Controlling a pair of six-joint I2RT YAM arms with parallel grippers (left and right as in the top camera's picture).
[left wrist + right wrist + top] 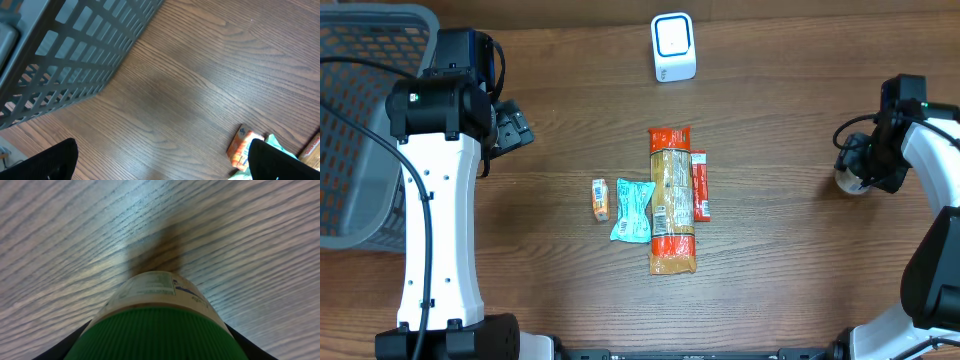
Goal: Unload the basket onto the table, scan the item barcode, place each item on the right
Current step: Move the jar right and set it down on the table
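Wood-grain table, carried:
- grey mesh basket, left edge
- white barcode scanner, far centre
- long pasta packet, centre
- slim red packet, touching its right side
- teal sachet, just left
- small orange box, beside the sachet

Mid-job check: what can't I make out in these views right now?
- Jar barcode: right wrist view shows only green lid and blurred label; overhead, the right gripper hides most of it.
- Pasta pack print: too small overhead.
- Basket inside: cut off by the overhead's left edge.
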